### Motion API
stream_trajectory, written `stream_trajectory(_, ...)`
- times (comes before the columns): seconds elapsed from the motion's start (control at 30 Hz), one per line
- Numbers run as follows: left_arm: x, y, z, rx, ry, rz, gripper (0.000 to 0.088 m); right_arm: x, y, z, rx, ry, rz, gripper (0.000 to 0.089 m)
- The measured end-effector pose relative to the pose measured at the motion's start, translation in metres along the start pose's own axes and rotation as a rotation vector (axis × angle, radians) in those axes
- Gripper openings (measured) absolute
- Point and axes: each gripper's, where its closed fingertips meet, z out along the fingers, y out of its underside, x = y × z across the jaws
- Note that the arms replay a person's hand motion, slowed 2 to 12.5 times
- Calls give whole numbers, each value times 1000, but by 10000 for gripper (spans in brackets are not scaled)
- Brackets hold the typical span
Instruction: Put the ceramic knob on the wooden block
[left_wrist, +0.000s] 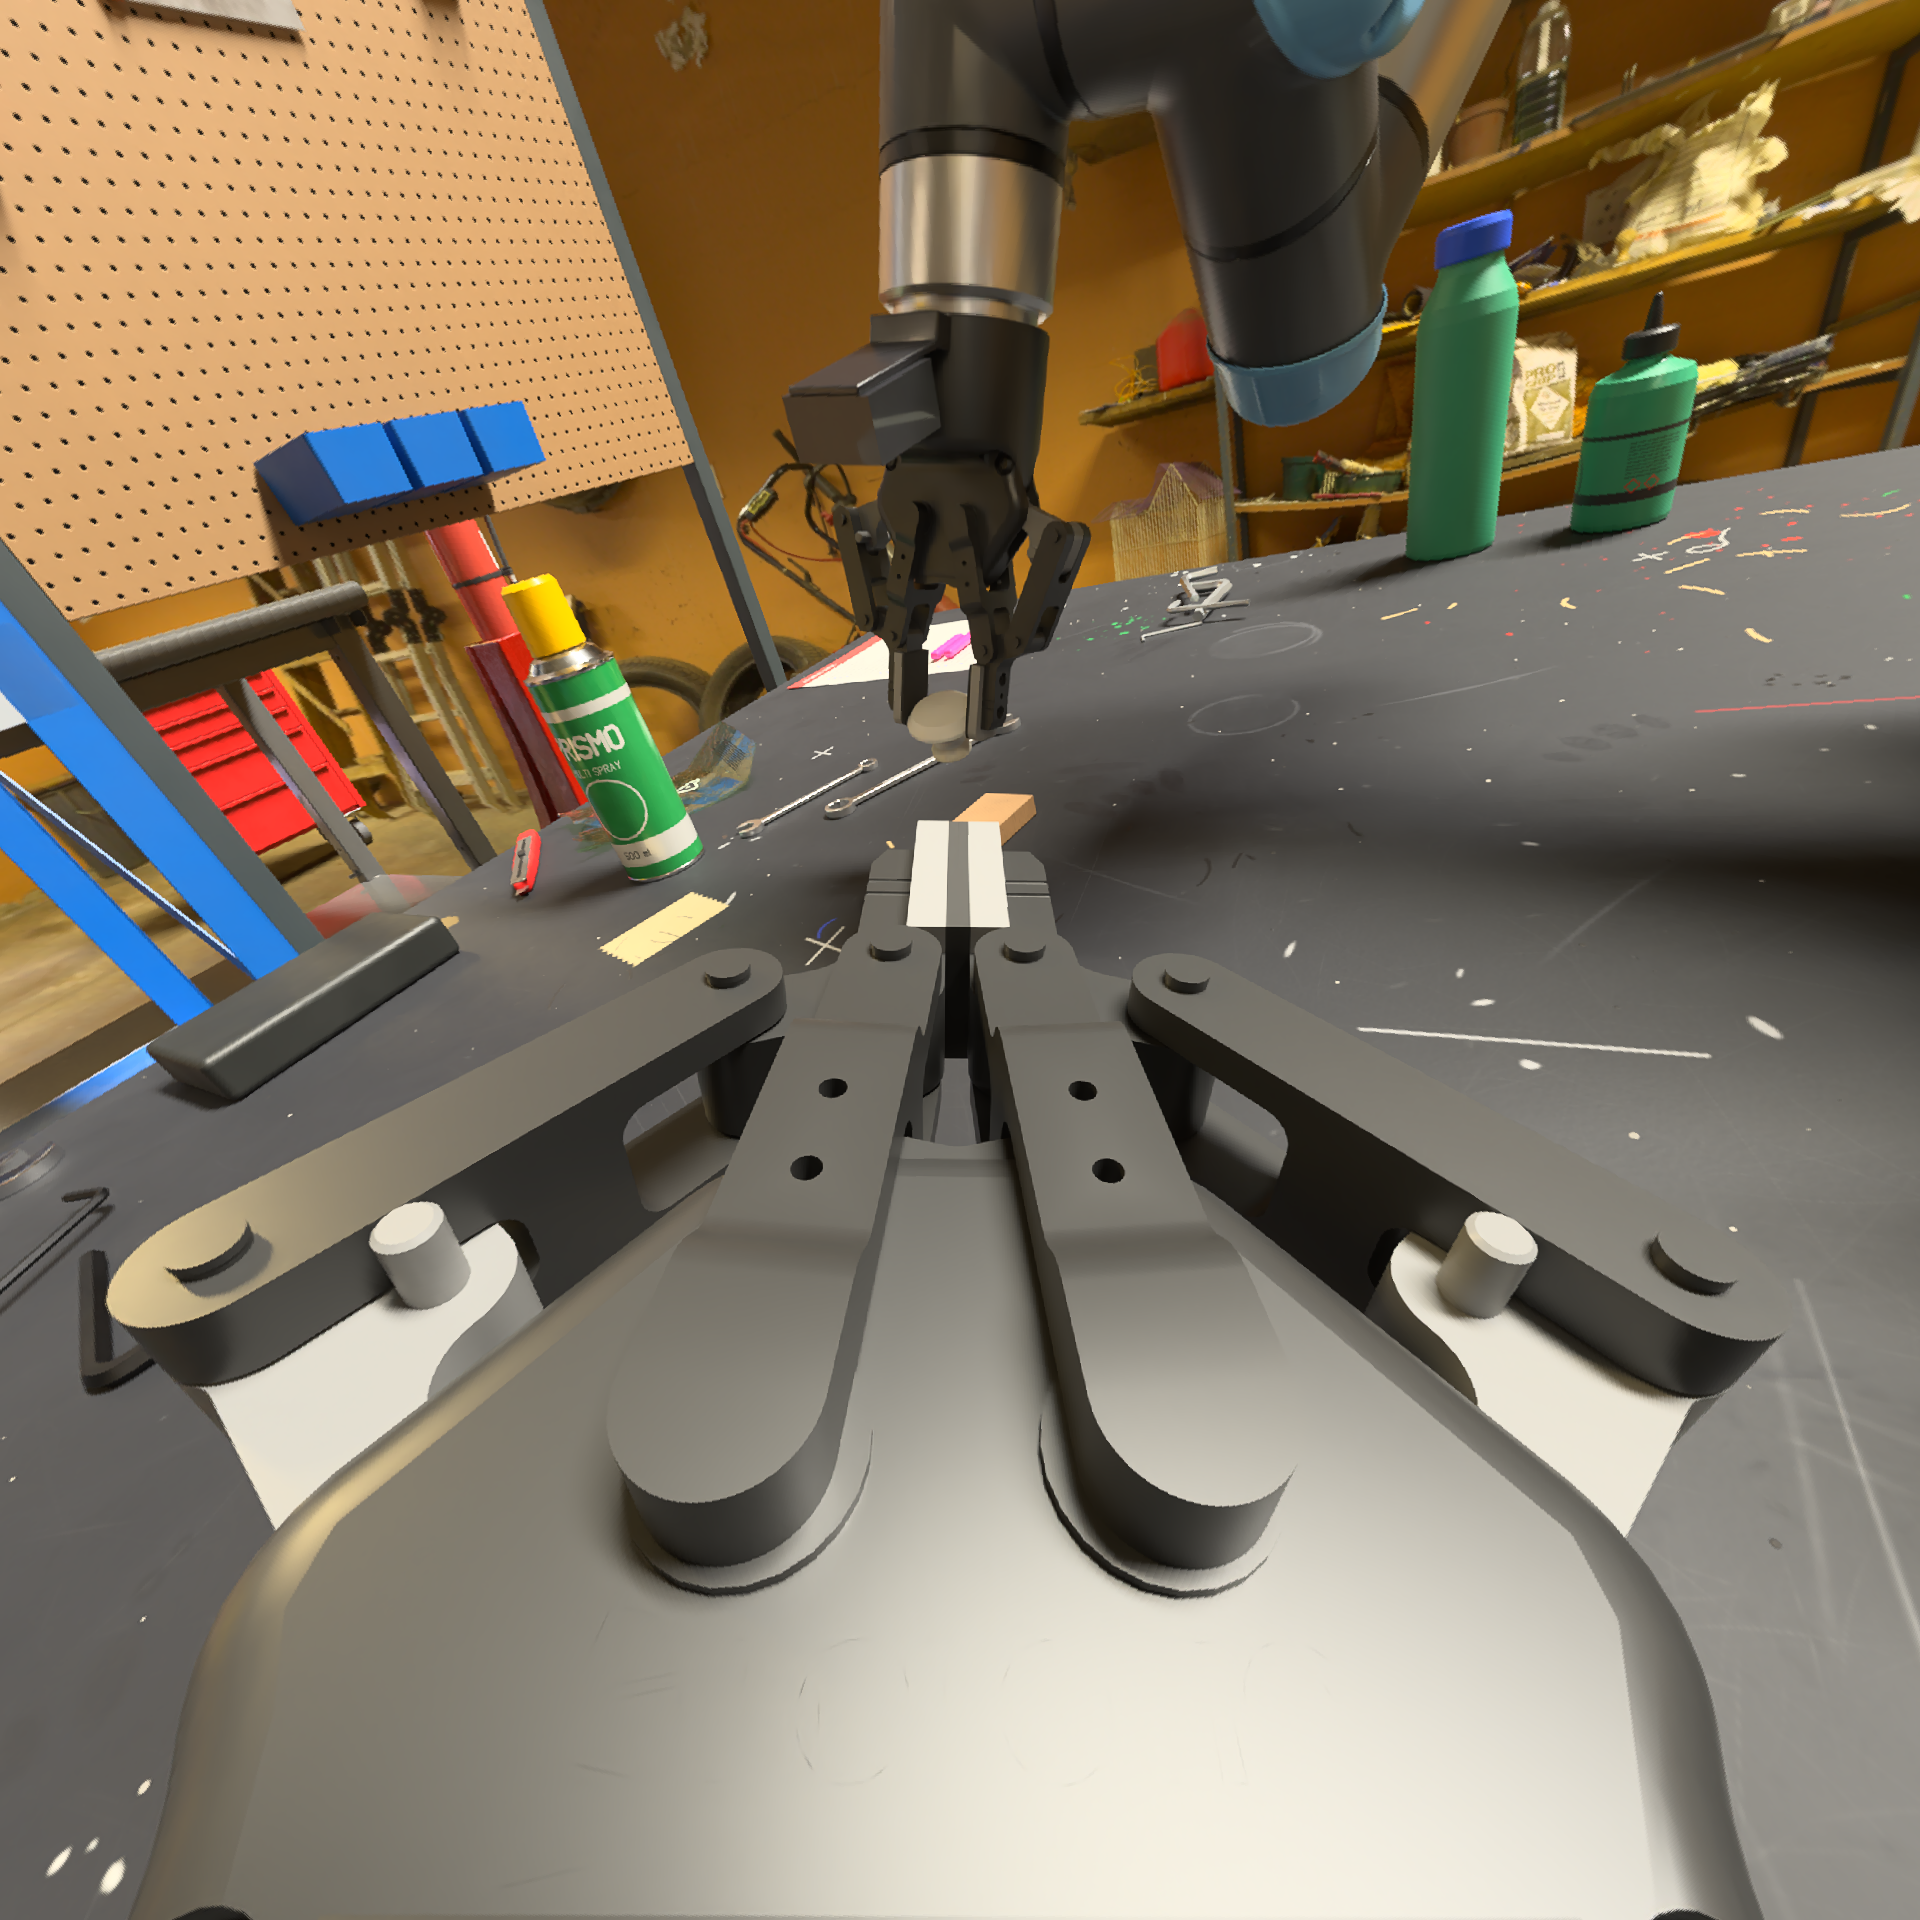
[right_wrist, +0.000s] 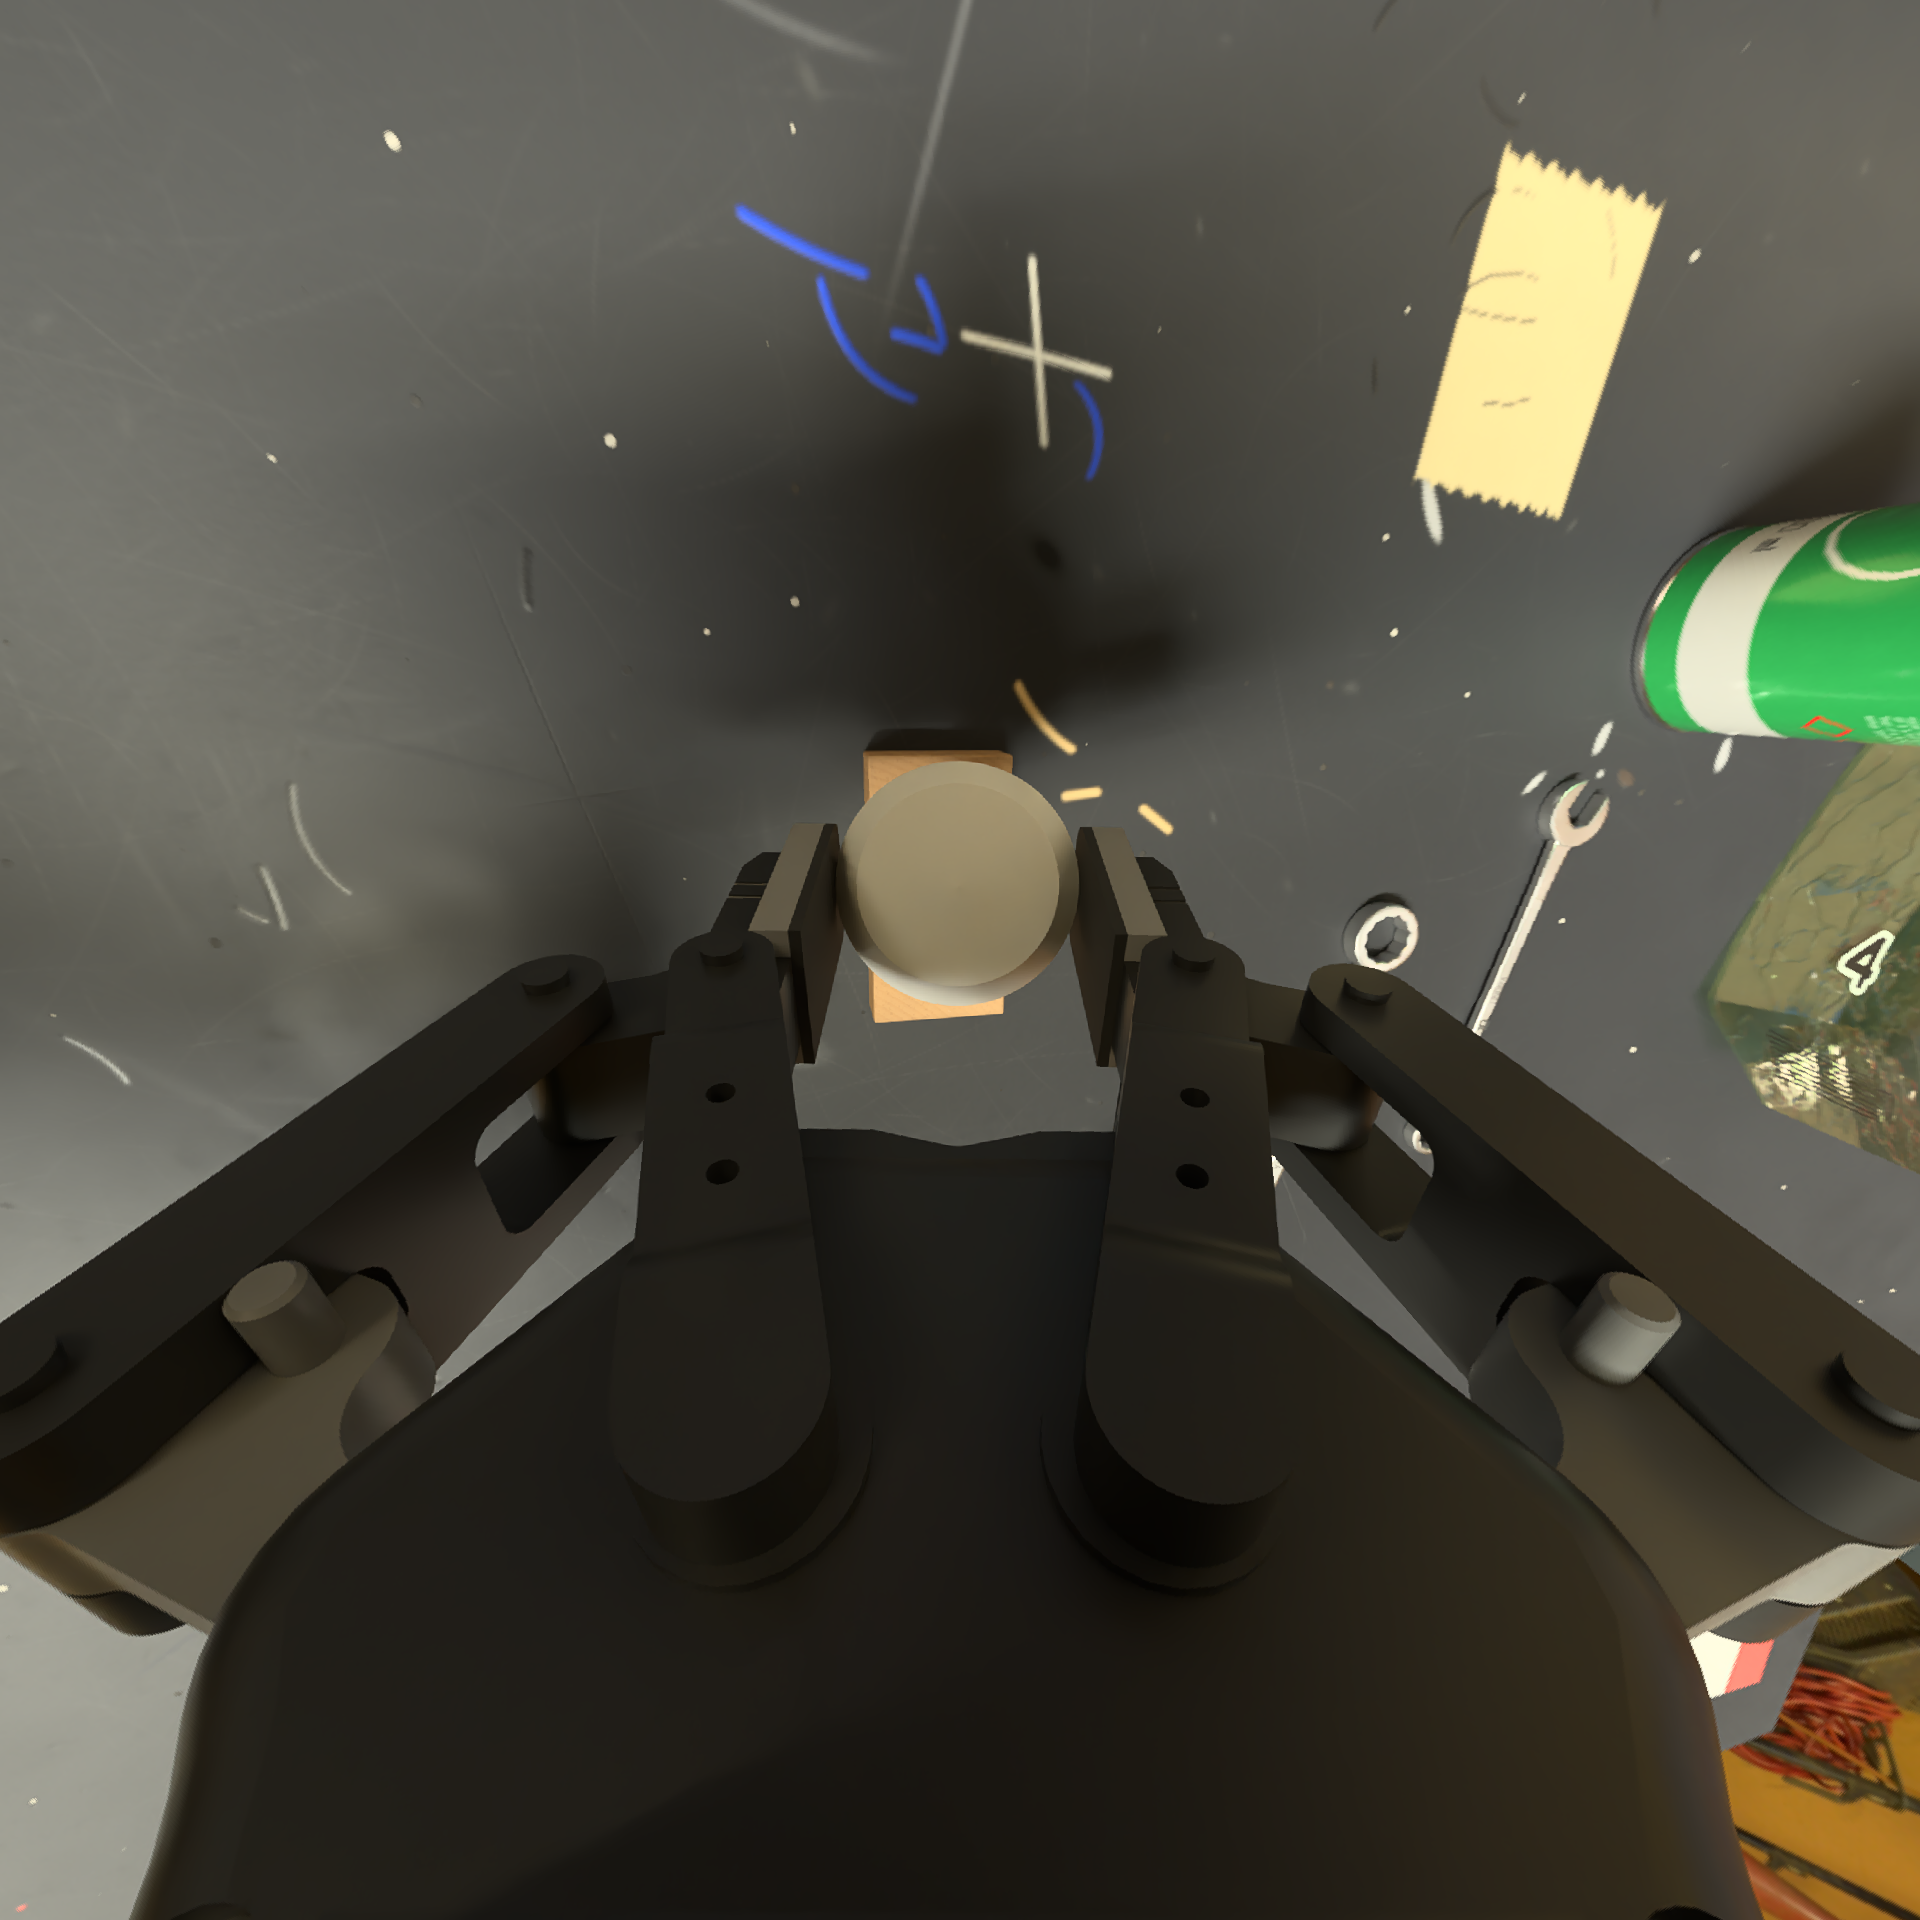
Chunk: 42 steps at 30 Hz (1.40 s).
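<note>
My right gripper (right_wrist: 956, 883) is shut on the cream ceramic knob (right_wrist: 954, 873) and holds it in the air, pointing down at the table. The small wooden block (right_wrist: 935, 1003) lies on the dark table right under the knob, mostly hidden by it. In the left wrist view the right gripper (left_wrist: 948, 717) hangs with the knob (left_wrist: 940, 719) above the table, a little beyond the wooden block (left_wrist: 1000, 812). My left gripper (left_wrist: 958, 873) is shut and empty, low over the table just before the block.
A green spray can (left_wrist: 613, 753) (right_wrist: 1787, 634) stands left of the block. Wrenches (left_wrist: 831, 795) (right_wrist: 1527, 904) lie near it, with a tape strip (right_wrist: 1538, 332) and a plastic bag (right_wrist: 1839, 956). Two green bottles (left_wrist: 1465, 384) stand at the far right. A dark bar (left_wrist: 312, 1003) lies left.
</note>
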Motion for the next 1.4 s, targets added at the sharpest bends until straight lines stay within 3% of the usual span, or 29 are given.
stream_trajectory(0.2, 1, 3, 2, -11, 3, 3, 0, 0, 14, 16, -56, -28, 1, 400)
stream_trajectory(0.5, 1, 4, 4, -16, 10, -2, 0, -3, 20, 31, -101, -56, -6, 400)
stream_trajectory(1.0, 2, 7, 7, -27, 16, 3, 0, -2, 24, 44, -152, -92, -14, 401)
stream_trajectory(1.2, 3, 8, 7, -30, 20, 4, 0, 0, 33, 48, -213, -108, 19, 400)
stream_trajectory(1.23, 3, 8, 7, -31, 21, 4, 0, 1, 35, 48, -221, -107, 21, 445)
stream_trajectory(1.4, 4, 8, 7, -34, 23, 6, 0, 2, 37, 43, -224, -111, 27, 470)
